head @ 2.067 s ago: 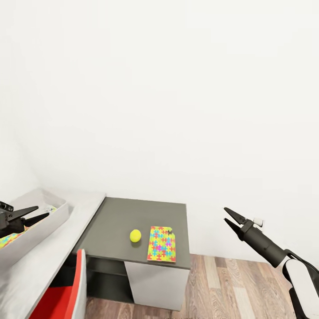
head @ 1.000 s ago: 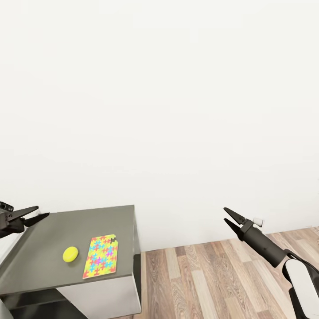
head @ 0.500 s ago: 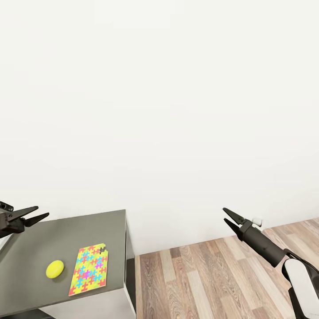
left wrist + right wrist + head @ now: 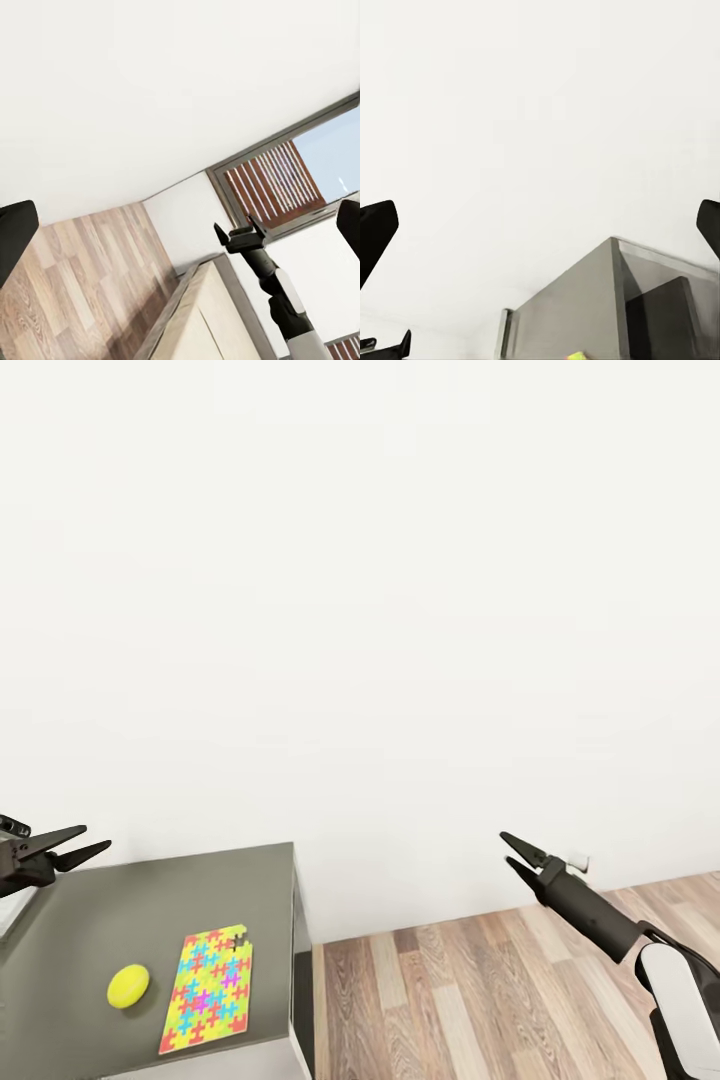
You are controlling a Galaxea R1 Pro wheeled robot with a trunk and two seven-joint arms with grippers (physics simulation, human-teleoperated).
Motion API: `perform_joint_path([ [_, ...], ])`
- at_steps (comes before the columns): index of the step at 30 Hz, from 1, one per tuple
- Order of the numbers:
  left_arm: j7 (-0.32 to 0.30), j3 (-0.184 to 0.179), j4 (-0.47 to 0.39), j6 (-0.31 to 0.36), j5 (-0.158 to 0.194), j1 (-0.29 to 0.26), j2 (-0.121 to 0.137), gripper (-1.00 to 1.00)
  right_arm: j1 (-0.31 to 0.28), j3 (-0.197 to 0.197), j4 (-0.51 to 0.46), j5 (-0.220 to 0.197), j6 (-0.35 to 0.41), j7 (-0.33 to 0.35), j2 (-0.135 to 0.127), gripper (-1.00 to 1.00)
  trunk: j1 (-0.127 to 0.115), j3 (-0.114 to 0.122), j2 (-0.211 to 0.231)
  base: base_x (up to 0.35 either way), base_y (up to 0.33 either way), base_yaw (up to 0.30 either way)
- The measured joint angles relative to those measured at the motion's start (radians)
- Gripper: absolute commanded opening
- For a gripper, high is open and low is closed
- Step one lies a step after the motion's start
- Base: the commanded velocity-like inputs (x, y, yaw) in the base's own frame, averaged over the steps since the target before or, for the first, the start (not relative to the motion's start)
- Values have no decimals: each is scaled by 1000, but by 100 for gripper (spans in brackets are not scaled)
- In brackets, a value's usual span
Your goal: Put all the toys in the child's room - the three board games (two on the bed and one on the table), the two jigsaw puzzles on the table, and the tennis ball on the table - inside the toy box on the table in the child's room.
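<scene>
A yellow-green tennis ball lies on the lower dark grey section of the table, at the head view's lower left. Just right of it, a flat jigsaw puzzle box covered in multicolour pieces lies near the table's right edge. My left gripper hangs open and empty above the table's far left corner. Out over the floor to the right, my right gripper is open and empty; it also appears in the left wrist view. The right wrist view catches the table's corner and a sliver of the puzzle box.
A plain white wall rises behind the table. Wood-plank floor spreads to the table's right. A sliver of the pale desktop shows at the far left edge. The left wrist view shows a slatted window and a pale wooden cabinet.
The head view swung right over two seconds, so the toy box and pale desktop slid out at the left, then it eased back slightly. Both grippers stayed open in the same pose.
</scene>
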Motion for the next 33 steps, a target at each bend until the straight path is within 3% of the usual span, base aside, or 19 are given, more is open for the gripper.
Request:
perform_joint_path([
  [9, 0, 1, 0, 0, 0, 0, -1, 100, -1, 1, -1, 5, 4, -59, 2, 100, 0, -11, 0, 10, 3, 156],
  [33, 2, 2, -1, 0, 1, 0, -2, 100, -1, 1, -1, 6, 5, -67, -3, 100, 0, -33, 0, 38, 0, 57],
])
